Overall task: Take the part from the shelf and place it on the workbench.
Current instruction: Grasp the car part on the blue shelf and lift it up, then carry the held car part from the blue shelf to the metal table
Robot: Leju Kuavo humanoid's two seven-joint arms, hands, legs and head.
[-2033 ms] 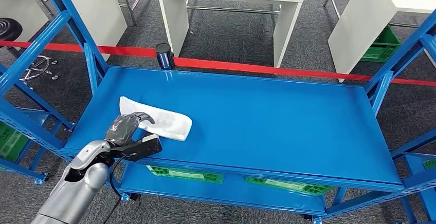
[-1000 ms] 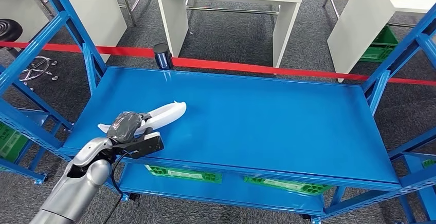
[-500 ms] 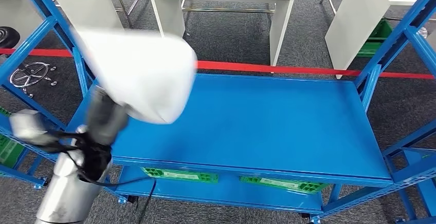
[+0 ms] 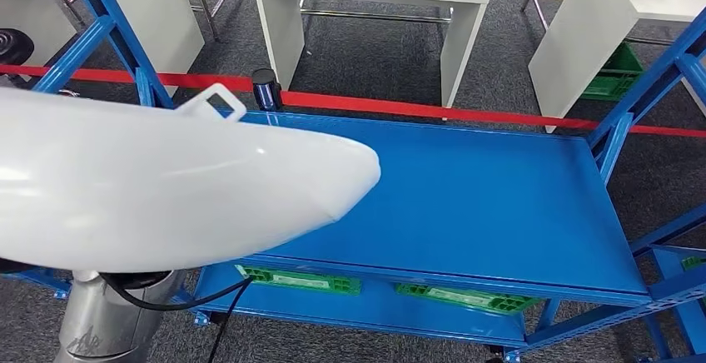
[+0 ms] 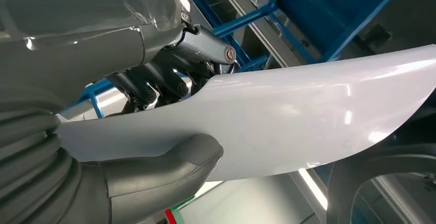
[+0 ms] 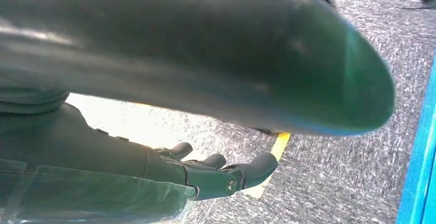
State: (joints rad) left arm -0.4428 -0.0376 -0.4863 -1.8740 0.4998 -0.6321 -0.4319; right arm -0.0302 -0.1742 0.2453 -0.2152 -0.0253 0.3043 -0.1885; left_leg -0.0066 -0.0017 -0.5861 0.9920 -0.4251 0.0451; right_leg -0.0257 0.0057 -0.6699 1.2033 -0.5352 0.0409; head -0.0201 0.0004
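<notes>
Lifted clear of the blue shelf [image 4: 466, 196], where it was lying two seconds ago, the white part [image 4: 166, 184] is now hanging close under the head camera and covering the left half of that view. It is showing as a smooth, glossy plastic shell, long and curved, tapering to a rounded tip, with a small looped tab standing up on its far edge. The left hand [image 5: 154, 111] is gripping it: in the left wrist view the thick grey thumb is pressing on one face of the shell while the darker fingers [image 5: 149, 88] are wrapping the opposite edge. The right hand [image 6: 216, 175] is hanging over grey carpet with its fingers loosely spread and holding nothing. The shelf deck is a flat painted metal sheet between slanted blue uprights, with green crates [image 4: 300, 280] sitting on the level below. Beyond it a red tape line [image 4: 466, 113] is crossing the speckled carpet, and white tables [image 4: 366, 13] are standing behind it.
</notes>
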